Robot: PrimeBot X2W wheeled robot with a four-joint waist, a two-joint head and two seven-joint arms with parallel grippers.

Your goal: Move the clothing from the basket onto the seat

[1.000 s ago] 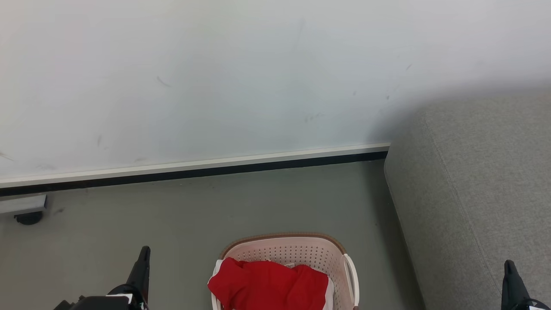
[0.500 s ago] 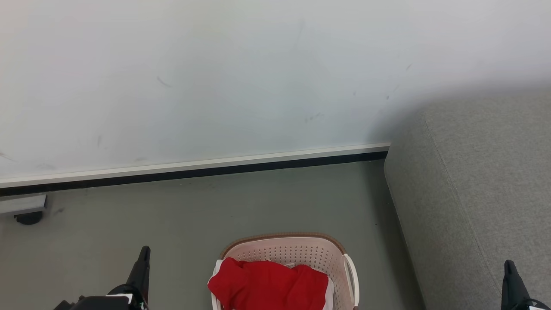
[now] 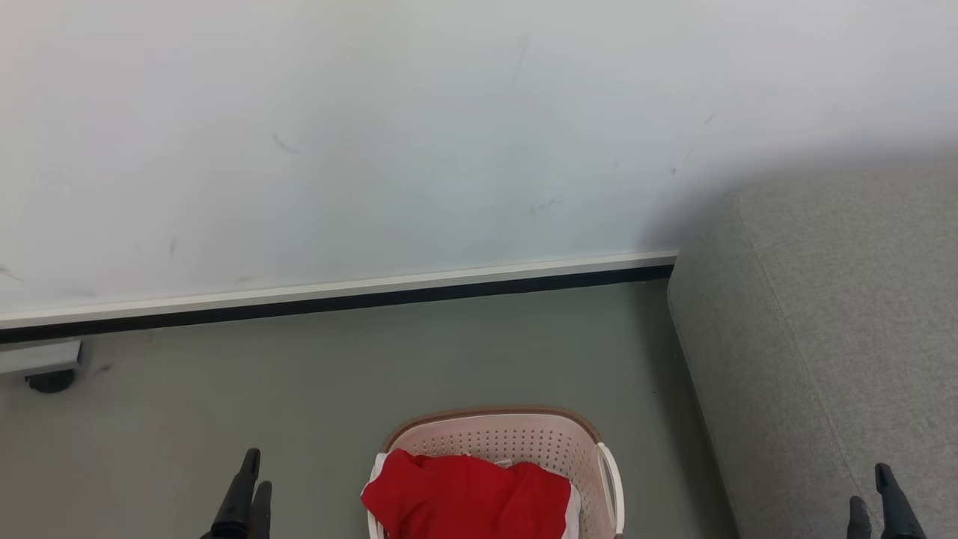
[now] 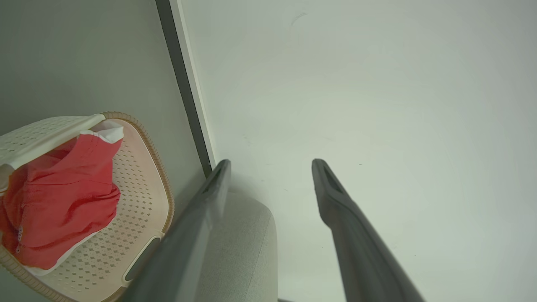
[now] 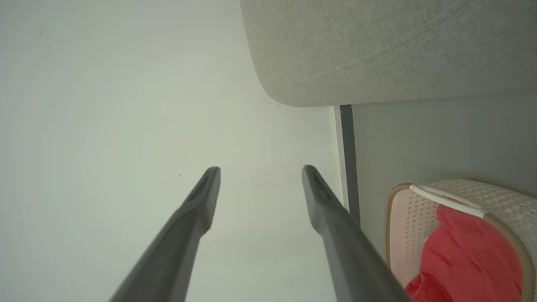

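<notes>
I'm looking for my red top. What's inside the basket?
Red clothing with white trim lies bunched in the basket. The basket's far holey side is bare. Whatever lies under the red cloth is covered, so I can't count the pieces.

A pale, scuffed wall point(image 3: 374, 135) stands ahead of me at twelve o'clock. Its white-and-black skirting point(image 3: 337, 292) meets a grey-green floor point(image 3: 337, 367), and at nine o'clock a dark caster point(image 3: 49, 380) sits under a grey panel point(image 3: 37, 355).
</notes>
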